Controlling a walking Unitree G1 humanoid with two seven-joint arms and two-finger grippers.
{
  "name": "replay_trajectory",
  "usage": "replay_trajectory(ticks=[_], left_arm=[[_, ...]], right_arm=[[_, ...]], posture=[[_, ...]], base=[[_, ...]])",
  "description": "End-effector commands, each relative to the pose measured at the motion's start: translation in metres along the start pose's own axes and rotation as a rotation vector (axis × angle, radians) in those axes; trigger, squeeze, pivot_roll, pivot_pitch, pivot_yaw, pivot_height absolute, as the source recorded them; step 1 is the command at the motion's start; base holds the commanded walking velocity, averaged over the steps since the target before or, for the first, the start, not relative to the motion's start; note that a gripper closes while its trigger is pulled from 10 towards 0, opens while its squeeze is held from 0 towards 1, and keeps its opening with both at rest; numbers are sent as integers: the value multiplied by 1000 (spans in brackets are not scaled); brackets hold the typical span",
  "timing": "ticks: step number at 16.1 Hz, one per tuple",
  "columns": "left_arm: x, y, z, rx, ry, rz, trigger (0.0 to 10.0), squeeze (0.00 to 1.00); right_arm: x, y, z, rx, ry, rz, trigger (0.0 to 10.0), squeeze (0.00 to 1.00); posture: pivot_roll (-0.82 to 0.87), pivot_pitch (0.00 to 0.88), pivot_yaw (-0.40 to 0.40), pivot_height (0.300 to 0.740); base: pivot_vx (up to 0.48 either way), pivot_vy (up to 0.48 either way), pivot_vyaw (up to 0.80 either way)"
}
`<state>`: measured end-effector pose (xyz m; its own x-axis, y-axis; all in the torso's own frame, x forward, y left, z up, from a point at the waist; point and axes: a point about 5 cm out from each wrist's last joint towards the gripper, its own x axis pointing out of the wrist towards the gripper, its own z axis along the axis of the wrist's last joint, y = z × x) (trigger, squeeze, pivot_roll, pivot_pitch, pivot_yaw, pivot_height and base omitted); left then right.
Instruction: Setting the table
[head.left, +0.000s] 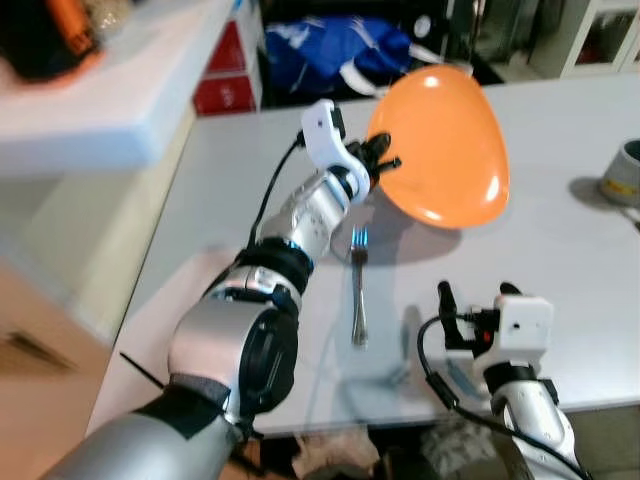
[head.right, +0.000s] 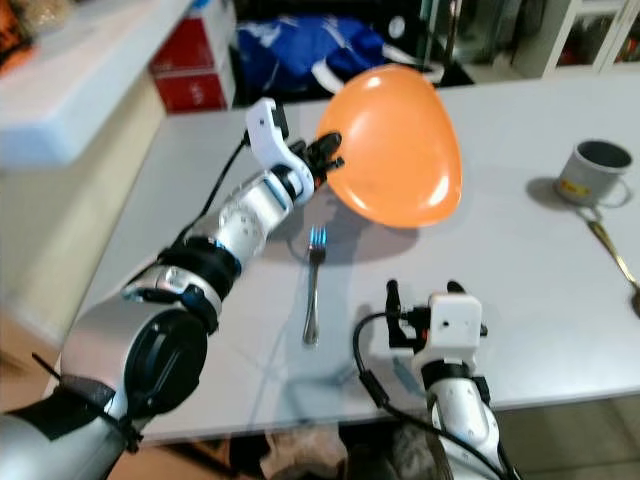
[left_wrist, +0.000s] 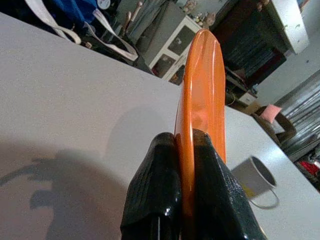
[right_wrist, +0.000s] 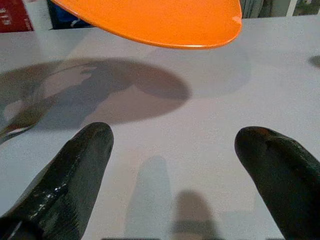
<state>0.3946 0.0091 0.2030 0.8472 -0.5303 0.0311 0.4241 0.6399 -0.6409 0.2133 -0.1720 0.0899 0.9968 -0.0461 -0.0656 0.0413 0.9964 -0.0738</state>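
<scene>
The orange plate (head.left: 444, 148) is pinched at its rim by the left gripper (head.left: 380, 160), raised above the fork (head.left: 358, 285). The right gripper (right_wrist: 175, 165) is spread near the fork. No writing is legible on the mug (head.right: 592, 170).

Orange plate (head.left: 445, 145) — round, glossy, held tilted above the grey table (head.left: 560, 260), its rim pinched at the near-left edge, its shadow cast on the surface below. Fork (head.left: 359, 285) — silver, lying flat on the table just in front of the plate, tines pointing away from the robot, handle toward the near edge.
</scene>
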Motion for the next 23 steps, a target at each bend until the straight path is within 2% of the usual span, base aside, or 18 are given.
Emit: replay_trajectory(ticks=[1, 2, 3, 4, 5, 6, 7, 12, 15, 18, 23], left_arm=[[11, -42, -15, -21, 19, -114, 0, 0], [11, -42, -15, -21, 19, -114, 0, 0], [12, -62, -39, -77, 110, -183, 0, 0], [9, -89, -66, -71, 203, -284, 0, 0], [8, -96, -70, -14, 206, -324, 0, 0], [8, -97, -70, -2, 203, -337, 0, 0], [6, -97, -68, 62, 176, -366, 0, 0], [0, -98, -63, 129, 148, -428, 0, 0], [-2, -93, -64, 160, 145, -417, 0, 0], [-3, -90, -62, 159, 142, -400, 0, 0], [-5, -94, -64, 155, 148, -426, 0, 0]], right_arm=[[1, -2, 3, -4, -9, -8, 10000, 0], [1, -2, 3, -4, -9, -8, 10000, 0], [0, -1, 2, -8, -3, -3, 10000, 0], [-1, 0, 1, -12, 2, 3, 10000, 0], [-1, 0, 1, -12, 3, 3, 10000, 0], [-1, 0, 1, -11, 3, 2, 10000, 0], [-1, 1, 1, -10, 4, 2, 10000, 0], [1, 4, 0, -4, 7, 5, 10000, 0], [2, 5, 0, -4, 5, 2, 10000, 0], [1, 4, 0, -3, 6, -2, 10000, 0], [1, 5, -1, -3, 6, 2, 10000, 0]], posture=[[-281, 3, 82, 727], [-281, 3, 82, 727], [-295, 25, 86, 727], [-295, 25, 89, 727], [-295, 25, 89, 727], [-295, 25, 89, 727], [-288, 26, 92, 727], [-278, 19, 99, 727], [-280, 20, 101, 727], [-278, 21, 99, 727], [-279, 21, 97, 727]], base=[[480, 0, 0], [480, 0, 0], [0, 0, 0], [0, 0, 0], [0, 0, 0], [0, 0, 0], [0, 0, 0], [0, 0, 0], [0, 0, 0], [0, 0, 0], [0, -406, 0]])
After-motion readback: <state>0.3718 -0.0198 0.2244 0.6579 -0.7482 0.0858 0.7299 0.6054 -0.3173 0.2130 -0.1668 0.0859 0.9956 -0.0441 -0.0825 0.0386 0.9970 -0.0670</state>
